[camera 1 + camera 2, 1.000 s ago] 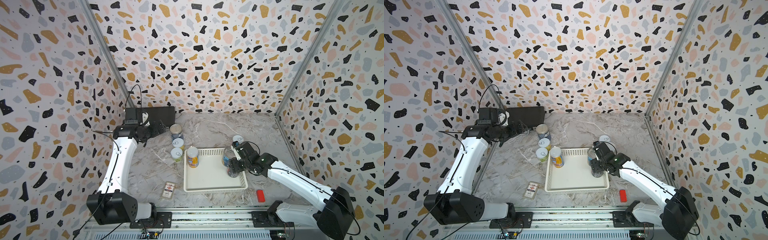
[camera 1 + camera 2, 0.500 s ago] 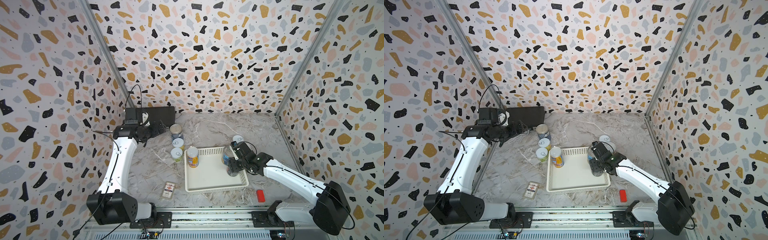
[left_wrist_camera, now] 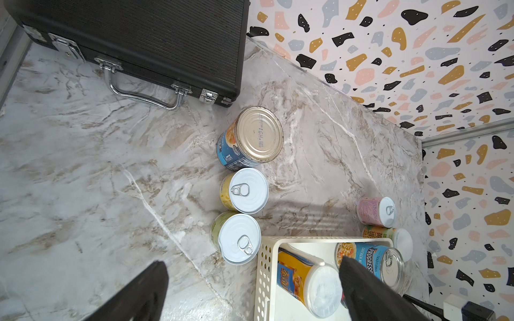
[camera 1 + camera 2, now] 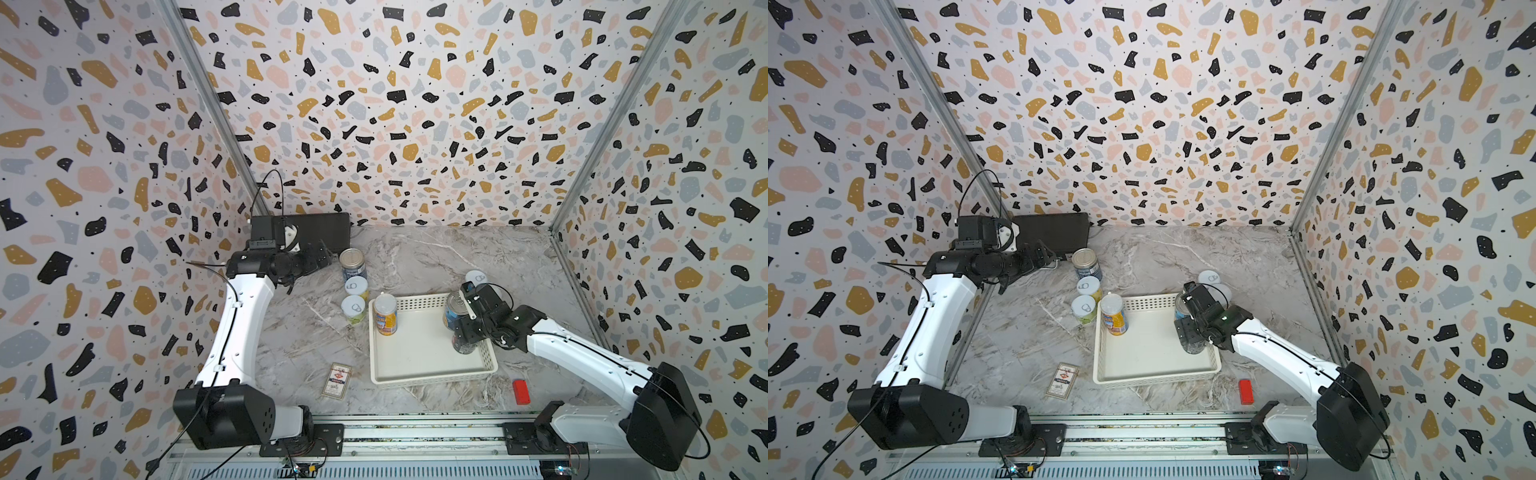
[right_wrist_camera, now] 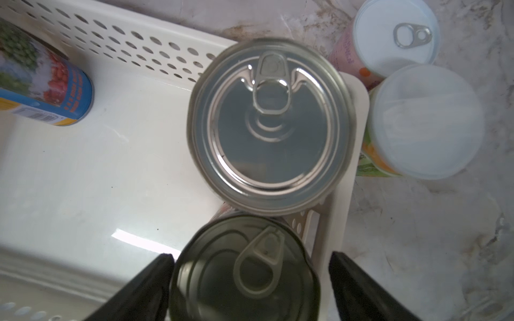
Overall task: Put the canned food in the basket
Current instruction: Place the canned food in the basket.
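Note:
The white basket (image 4: 419, 349) holds three upright cans: a yellow-and-blue one (image 4: 385, 318) in its far left corner, a blue-labelled tin (image 4: 452, 309) with a metal top (image 5: 271, 127), and a dark-looking tin (image 5: 244, 272) by the right wall. My right gripper (image 5: 250, 257) stands open astride that dark tin, with a gap on one side. Outside the basket, a blue tin (image 3: 256, 136), a yellow can (image 3: 247, 190) and a green can (image 3: 239, 236) stand in a row on its left. A pink can (image 3: 381, 211) and a pale-lidded can (image 5: 422, 119) stand behind it. My left gripper (image 4: 326, 257) hangs open and empty at the back left.
A black briefcase (image 4: 320, 232) lies against the back wall beside my left gripper. A flat card box (image 4: 337, 380) lies on the marble left of the basket's near corner. A small red block (image 4: 520, 391) lies to the basket's near right. Patterned walls close three sides.
My right gripper's jaws have spread apart around the dark tin in the basket. The left arm has not moved.

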Controlling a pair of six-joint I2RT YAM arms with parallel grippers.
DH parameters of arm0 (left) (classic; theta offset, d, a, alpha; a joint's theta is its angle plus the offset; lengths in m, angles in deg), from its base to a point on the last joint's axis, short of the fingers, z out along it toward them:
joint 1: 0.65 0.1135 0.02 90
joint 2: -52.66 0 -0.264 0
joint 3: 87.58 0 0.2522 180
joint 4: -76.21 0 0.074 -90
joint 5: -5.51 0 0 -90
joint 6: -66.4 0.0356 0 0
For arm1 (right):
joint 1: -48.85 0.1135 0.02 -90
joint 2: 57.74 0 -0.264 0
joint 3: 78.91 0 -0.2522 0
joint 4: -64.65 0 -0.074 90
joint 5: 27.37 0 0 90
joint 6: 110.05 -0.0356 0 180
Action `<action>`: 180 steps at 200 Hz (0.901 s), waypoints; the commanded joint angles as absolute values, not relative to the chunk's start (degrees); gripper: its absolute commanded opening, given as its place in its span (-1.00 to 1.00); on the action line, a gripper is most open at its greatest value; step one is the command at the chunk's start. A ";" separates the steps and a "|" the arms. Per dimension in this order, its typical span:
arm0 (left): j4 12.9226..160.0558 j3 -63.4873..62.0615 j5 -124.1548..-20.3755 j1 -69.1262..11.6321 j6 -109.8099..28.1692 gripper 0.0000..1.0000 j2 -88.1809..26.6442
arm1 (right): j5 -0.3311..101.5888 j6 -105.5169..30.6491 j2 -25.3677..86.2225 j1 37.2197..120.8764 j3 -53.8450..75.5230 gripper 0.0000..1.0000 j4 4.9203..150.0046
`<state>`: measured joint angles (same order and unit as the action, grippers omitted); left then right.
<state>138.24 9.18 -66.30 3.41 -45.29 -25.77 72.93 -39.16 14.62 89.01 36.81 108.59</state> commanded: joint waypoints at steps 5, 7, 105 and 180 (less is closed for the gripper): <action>136.36 8.70 -65.42 3.66 -45.02 0.99 -24.76 | 74.64 -39.21 12.53 89.10 35.90 1.00 107.84; 136.39 8.66 -65.42 3.66 -44.99 0.99 -24.72 | 74.73 -39.21 12.50 89.10 35.89 1.00 107.87; 134.68 8.28 -63.56 3.28 -47.06 0.99 -30.24 | 74.77 -39.80 2.58 89.19 35.54 1.00 110.89; 143.32 24.59 -73.26 -5.28 -43.38 0.99 -50.71 | 73.01 -40.68 -3.07 89.19 36.07 1.00 111.63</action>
